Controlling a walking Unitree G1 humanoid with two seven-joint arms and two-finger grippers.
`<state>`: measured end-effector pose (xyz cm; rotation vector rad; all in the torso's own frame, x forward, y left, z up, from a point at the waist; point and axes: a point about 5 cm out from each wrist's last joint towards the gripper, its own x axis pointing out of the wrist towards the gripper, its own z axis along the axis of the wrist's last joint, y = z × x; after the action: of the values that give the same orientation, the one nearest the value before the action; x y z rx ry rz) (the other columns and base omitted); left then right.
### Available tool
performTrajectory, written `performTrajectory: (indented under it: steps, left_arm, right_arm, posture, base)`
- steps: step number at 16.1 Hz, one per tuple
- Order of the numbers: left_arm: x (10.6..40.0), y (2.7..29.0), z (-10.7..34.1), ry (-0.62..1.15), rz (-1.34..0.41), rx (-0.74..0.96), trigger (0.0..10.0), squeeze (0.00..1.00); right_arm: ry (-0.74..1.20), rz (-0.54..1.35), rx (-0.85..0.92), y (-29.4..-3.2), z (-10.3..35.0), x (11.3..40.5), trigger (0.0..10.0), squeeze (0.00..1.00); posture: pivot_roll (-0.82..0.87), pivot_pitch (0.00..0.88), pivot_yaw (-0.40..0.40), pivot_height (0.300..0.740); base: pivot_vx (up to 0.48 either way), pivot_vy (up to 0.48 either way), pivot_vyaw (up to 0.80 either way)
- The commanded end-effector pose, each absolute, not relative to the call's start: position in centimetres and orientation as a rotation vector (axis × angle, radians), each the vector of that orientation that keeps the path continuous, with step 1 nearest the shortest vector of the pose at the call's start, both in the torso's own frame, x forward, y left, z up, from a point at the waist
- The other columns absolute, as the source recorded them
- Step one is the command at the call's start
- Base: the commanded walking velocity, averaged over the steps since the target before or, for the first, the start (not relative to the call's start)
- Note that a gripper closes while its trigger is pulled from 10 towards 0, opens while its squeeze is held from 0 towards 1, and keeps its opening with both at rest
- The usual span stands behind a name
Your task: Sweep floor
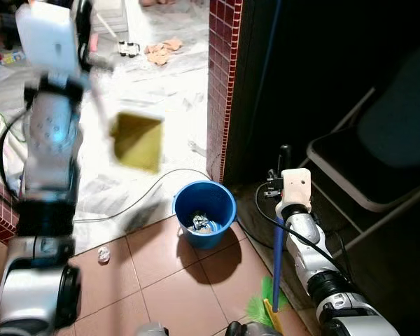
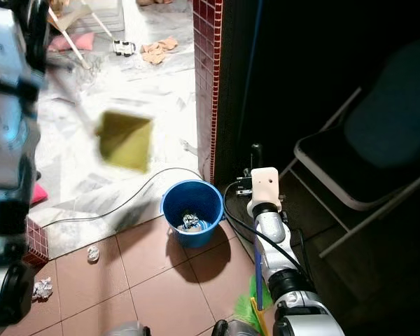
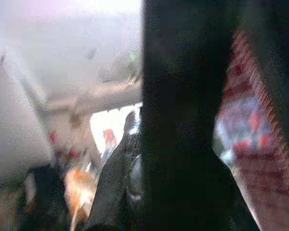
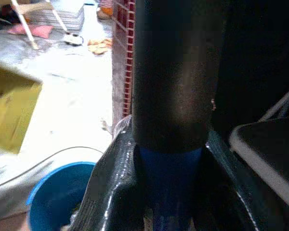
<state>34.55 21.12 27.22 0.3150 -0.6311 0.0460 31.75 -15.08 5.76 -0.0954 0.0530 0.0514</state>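
my right gripper (image 1: 285, 155) grips the broom (image 1: 277, 252); left fingers unclear. the dustpan (image 1: 136, 142), raised beyond the bucket (image 1: 204, 211), might spill.

The blue bucket (image 1: 204, 204) stood on the brown tiles just beside the right jaws, on their left side. The red tiled wall (image 1: 222, 77) rose behind it, and a folding chair (image 1: 378, 157) blocked the right side. A grey cable (image 1: 143, 189) crossed the open floor beyond.
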Motion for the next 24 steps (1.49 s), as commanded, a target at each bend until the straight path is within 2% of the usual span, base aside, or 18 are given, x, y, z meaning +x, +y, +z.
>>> performTrajectory:
  steps: [1, 3, 4, 6, 8, 9, 11, 12, 13, 15, 16, 18, 24]
  left_arm:
    - [34.6, 22.8, 24.0, -0.523, 0.13, 0.344, 10.0, 0.0]
    - [34.4, 23.6, 22.4, -0.484, 0.169, 0.333, 10.0, 0.0]
    - [34.4, 25.0, 20.7, -0.424, 0.241, 0.287, 10.0, 0.0]
    - [34.5, 25.3, 19.3, -0.364, 0.26, 0.267, 10.0, 0.0]
    - [34.6, 24.6, 16.7, -0.262, 0.273, 0.202, 10.0, 0.0]
    - [34.7, 24.2, 15.6, -0.221, 0.287, 0.18, 10.0, 0.0]
    - [34.2, 23.2, 12.7, -0.109, 0.303, 0.136, 10.0, 0.0]
    - [33.8, 22.6, 10.8, -0.035, 0.272, 0.03, 10.0, 0.0]
    - [33.5, 22.1, 9.9, -0.008, 0.25, 0.015, 10.0, 0.0]
    - [32.9, 21.6, 8.3, 0.049, 0.237, 0.027, 10.0, 0.0]
    - [32.4, 21.1, 7.2, 0.067, 0.213, 0.091, 10.0, 0.0]
    - [32.2, 20.3, 6.6, 0.065, 0.178, 0.094, 10.0, 0.0]
    - [31.9, 18.6, 5.4, 0.105, 0.063, 0.206, 10.0, 0.0]
  right_arm:
    - [0.022, 0.06, -0.042, -14.6, 6.6, 32.3, 10.0, 0.0]
    - [0.026, 0.071, -0.05, -14.4, 6.6, 32.4, 10.0, 0.0]
    - [0.038, 0.083, -0.058, -14.2, 6.4, 32.5, 10.0, 0.0]
    - [0.047, 0.092, -0.072, -14.0, 6.3, 32.5, 10.0, 0.0]
    - [0.054, 0.09, -0.2, -13.9, 6.0, 32.3, 10.0, 0.0]
    - [0.058, 0.097, -0.194, -13.7, 6.0, 32.4, 10.0, 0.0]
    - [0.081, 0.118, -0.09, -12.6, 6.2, 32.8, 10.0, 0.0]
    - [0.114, 0.072, -0.025, -12.2, 6.2, 33.2, 10.0, 0.0]
    - [0.099, 0.088, -0.028, -11.8, 6.4, 33.3, 10.0, 0.0]
    - [0.062, 0.179, -0.019, -10.7, 6.9, 33.4, 10.0, 0.0]
    - [0.072, 0.19, 0.03, -10.2, 7.0, 33.5, 10.0, 0.0]
    - [0.079, 0.169, -0.024, -10.4, 6.8, 33.5, 10.0, 0.0]
    - [0.067, 0.2, 0.03, -10.8, 6.3, 33.1, 10.0, 0.0]
  posture:
    - [0.05, 0.0, -0.04, 0.74]
    - [0.06, 0.0, -0.047, 0.74]
    - [0.05, 0.0, -0.045, 0.74]
    - [0.05, 0.0, -0.042, 0.74]
    - [0.05, 0.0, -0.046, 0.74]
    - [0.05, 0.0, -0.048, 0.74]
    - [0.06, 0.0, -0.049, 0.74]
    - [0.07, 0.0, -0.049, 0.74]
    - [0.08, 0.0, -0.049, 0.74]
    - [0.08, 0.0, -0.05, 0.74]
    - [0.08, 0.0, -0.051, 0.74]
    - [0.08, 0.0, -0.055, 0.74]
    - [0.06, 0.0, -0.055, 0.74]
  base:
    - [0.0, 0.0, 0.0]
    - [0.0, 0.0, 0.0]
    - [0.0, 0.0, 0.0]
    - [0.0, 0.0, 0.0]
    - [0.0, 0.0, 0.0]
    - [0.0, 0.0, 0.0]
    - [0.0, 0.0, 0.0]
    - [0.0, 0.0, 0.0]
    - [0.0, 0.0, 0.0]
    - [0.0, 0.0, 0.0]
    - [0.0, 0.0, 0.0]
    - [0.0, 0.0, 0.0]
    - [0.0, 0.0, 0.0]
